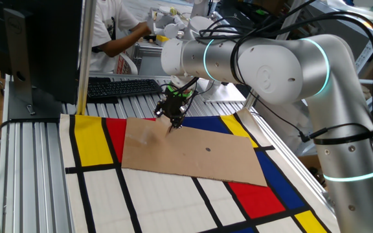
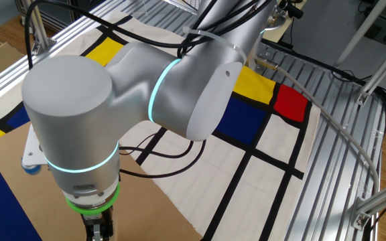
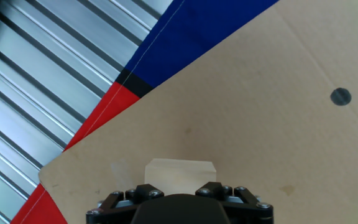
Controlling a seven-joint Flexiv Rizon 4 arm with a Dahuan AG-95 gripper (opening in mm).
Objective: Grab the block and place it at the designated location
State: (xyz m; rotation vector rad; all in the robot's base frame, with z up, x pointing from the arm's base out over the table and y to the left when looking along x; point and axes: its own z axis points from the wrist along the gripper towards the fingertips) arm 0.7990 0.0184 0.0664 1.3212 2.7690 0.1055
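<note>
The block (image 3: 180, 175) is a small pale tan cube. In the hand view it sits at the bottom centre, between my fingers. My gripper (image 1: 171, 125) is over the far left part of a brown cardboard sheet (image 1: 193, 155) and looks shut on the block, several centimetres above the sheet. I cannot make out the block in either fixed view. A small dark dot (image 3: 340, 96) marks the cardboard to the right of my gripper; it also shows in one fixed view (image 1: 208, 149).
The cardboard lies on a cloth (image 1: 167, 194) with red, yellow, blue and white panels and black lines. Ribbed metal table slats (image 3: 36, 81) lie beyond the cloth's edge. A keyboard (image 1: 122, 86), a monitor and a person are at the far side. My arm fills the other fixed view.
</note>
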